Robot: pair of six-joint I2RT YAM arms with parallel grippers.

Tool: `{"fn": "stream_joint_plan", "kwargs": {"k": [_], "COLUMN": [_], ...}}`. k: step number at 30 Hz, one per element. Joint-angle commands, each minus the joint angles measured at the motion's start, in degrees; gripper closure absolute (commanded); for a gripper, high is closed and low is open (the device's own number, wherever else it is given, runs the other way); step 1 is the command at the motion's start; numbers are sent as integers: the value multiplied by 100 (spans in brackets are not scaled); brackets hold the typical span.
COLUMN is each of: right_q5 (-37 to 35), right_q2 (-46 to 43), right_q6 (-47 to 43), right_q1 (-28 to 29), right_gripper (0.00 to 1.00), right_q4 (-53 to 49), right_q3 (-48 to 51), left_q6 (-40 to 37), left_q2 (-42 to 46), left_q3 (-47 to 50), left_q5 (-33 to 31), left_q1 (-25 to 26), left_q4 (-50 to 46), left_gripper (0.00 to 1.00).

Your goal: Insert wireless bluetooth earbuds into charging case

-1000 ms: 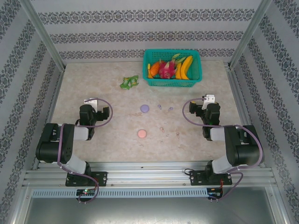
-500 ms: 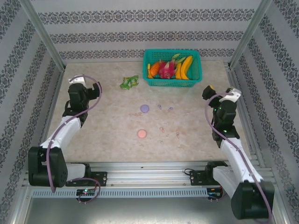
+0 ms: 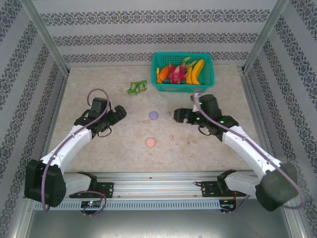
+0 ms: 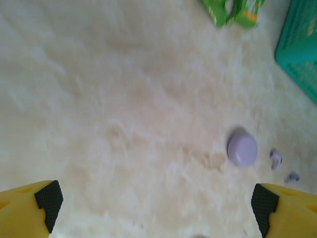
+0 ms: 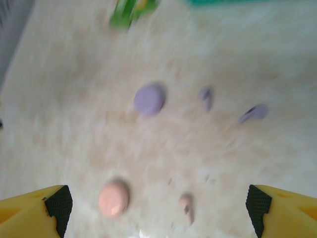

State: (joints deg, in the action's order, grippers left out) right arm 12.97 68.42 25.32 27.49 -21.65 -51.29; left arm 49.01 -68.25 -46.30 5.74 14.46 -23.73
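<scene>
Jaws on both arms stand released, with nothing between them. In the left wrist view the black pads (image 4: 48, 198) sit at opposite edges over bare counter (image 4: 124, 99). In the right wrist view the pads (image 5: 58, 202) are just as wide apart.

From above, the right jaws hang over the middle of the counter, near the two lilac earbuds (image 5: 206, 96). These lie apart from each other, just right of the round lilac case (image 3: 153, 115). The left jaws hover left of that case, well apart from it.

Nearer the arms lies the pink case (image 3: 150, 142), and to its right the pink earbuds (image 3: 172, 137), small and faint from above. One shows as a blurred pink bean in the right wrist view. Both cases look closed, though the blur leaves that uncertain. At the far side of the counter lie a green toy (image 3: 137, 87) and a teal basket (image 3: 182, 88) of toy fruit.

Earbuds like these are likely very light, hard and smooth, so they could skid or flip under a pad. A hold across the fatter body seems safest, with the jaws narrowed first and lowered squarely to the counter. A light squeeze should do.
</scene>
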Motion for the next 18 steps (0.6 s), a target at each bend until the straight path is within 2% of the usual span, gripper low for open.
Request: {"fn": "stream_joint_plan", "kwargs": {"k": [1, 7, 11, 18], "right_q5": [-308, -328, -446, -526], "right_q2": [609, 2104, 2930, 3719], "right_q6": [-699, -1099, -1473, -1980], "right_q1": [547, 1325, 1733, 2074], "right_gripper": [8, 8, 9, 13], "right_q4": [-1194, -1466, -1754, -2082], "right_q3": [-329, -1079, -1699, -2381], "left_q6": [768, 515, 327, 93], "left_q2": [426, 611, 314, -201], "left_q3": [182, 1, -332, -660], "left_q5": [-100, -642, -472, -97], "left_q1": [128, 67, -183, -600], "left_q4": [-265, -619, -829, -942], "left_gripper": [0, 0, 0, 0]}}
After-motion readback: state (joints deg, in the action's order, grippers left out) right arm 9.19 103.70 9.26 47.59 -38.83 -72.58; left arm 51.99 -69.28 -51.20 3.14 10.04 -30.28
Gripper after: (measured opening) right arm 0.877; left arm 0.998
